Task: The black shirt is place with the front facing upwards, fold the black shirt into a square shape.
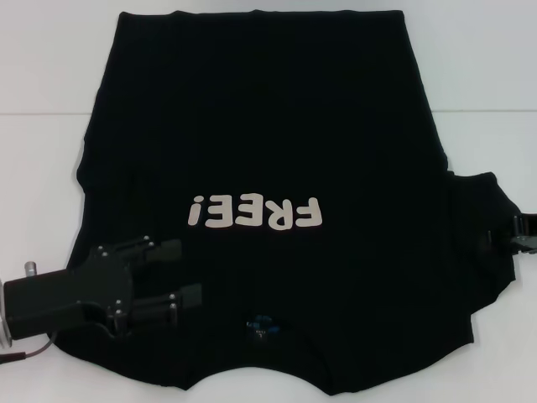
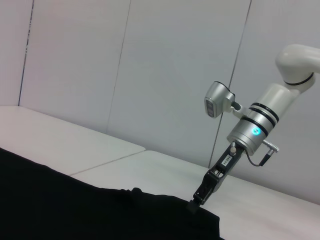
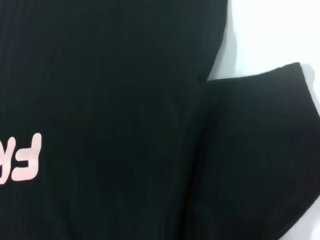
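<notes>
The shirt point(image 1: 277, 151) lies flat on the white tabletop point(image 1: 42, 50), front up, cream "FREE!" lettering point(image 1: 255, 213) across the chest and the blue neck label point(image 1: 262, 327) at the near edge. The left claw point(image 1: 186, 270) hovers over the shirt just beside the lettering, fingers apart, nothing in them. The right claw point(image 1: 522, 235) sits at the shirt's sleeve edge; can't tell if it's gripping.

Left gripper point(image 1: 189, 270): black, screwed plates, red cable. Right arm point(image 2: 255, 127): white-silver, cyan light.
</notes>
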You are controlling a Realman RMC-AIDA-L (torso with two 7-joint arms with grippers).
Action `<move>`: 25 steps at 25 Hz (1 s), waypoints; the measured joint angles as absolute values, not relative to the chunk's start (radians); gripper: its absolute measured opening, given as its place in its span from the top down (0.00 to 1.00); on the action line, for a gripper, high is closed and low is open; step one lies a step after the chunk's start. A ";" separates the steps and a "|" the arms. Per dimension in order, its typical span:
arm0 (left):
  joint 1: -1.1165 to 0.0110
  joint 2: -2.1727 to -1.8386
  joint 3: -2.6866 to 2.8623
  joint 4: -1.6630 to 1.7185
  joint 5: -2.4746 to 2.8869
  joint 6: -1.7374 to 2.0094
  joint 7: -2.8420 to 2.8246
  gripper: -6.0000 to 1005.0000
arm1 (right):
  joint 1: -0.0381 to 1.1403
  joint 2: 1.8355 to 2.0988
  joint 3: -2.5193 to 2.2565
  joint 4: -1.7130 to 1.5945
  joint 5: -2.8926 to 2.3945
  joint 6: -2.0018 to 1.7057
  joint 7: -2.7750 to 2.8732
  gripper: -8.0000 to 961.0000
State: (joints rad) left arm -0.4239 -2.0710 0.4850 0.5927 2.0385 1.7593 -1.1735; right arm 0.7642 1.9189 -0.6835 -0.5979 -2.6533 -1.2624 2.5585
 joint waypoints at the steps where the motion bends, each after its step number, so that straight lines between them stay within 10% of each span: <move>1: -0.424 -2.071 0.485 0.593 2.039 1.759 -1.173 0.23 | 0.765 1.919 -0.685 -0.598 -2.653 -1.262 2.560 0.35; 7: -0.426 -2.071 0.485 0.592 2.039 1.754 -1.173 0.23 | 0.770 1.918 -0.700 -0.597 -2.654 -1.262 2.568 0.72; 25: -0.423 -2.071 0.482 0.592 2.039 1.756 -1.174 0.23 | 0.752 1.907 -0.668 -0.651 -2.647 -1.301 2.562 0.97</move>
